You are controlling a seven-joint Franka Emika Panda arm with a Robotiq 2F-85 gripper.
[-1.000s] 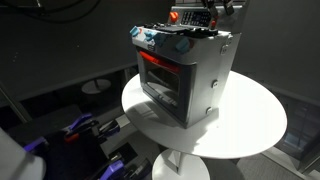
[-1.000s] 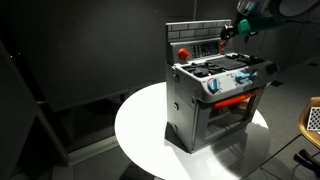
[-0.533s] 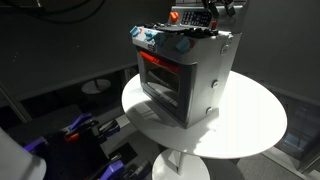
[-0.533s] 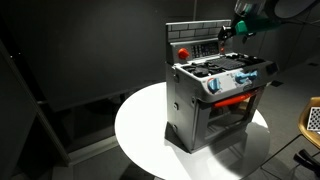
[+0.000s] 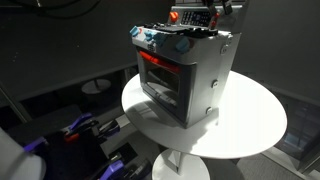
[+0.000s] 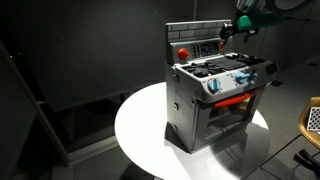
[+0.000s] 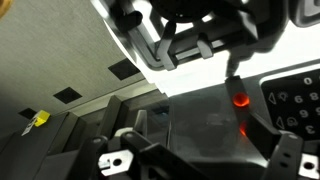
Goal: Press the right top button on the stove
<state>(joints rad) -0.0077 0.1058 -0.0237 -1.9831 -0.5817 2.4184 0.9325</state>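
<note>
A small silver-grey toy stove [image 6: 213, 100] is shown standing on a round white table [image 6: 140, 130] in both exterior views. The gripper [image 6: 240, 26] is held close to the end of the raised back panel [image 6: 195, 38]; whether contact is made cannot be told. In an exterior view the gripper [image 5: 208, 10] is cut off by the top edge. The wrist view is fairly clear and well lit. A glowing red spot [image 7: 240, 100] is made out, and the fingers are spread apart.

Your gripper [image 7: 200, 158] faces the stove [image 7: 200, 112].
Its fingers [image 7: 112, 160] are spread along the bottom edge; a red button [image 7: 240, 100] sits above, right of centre.
</note>
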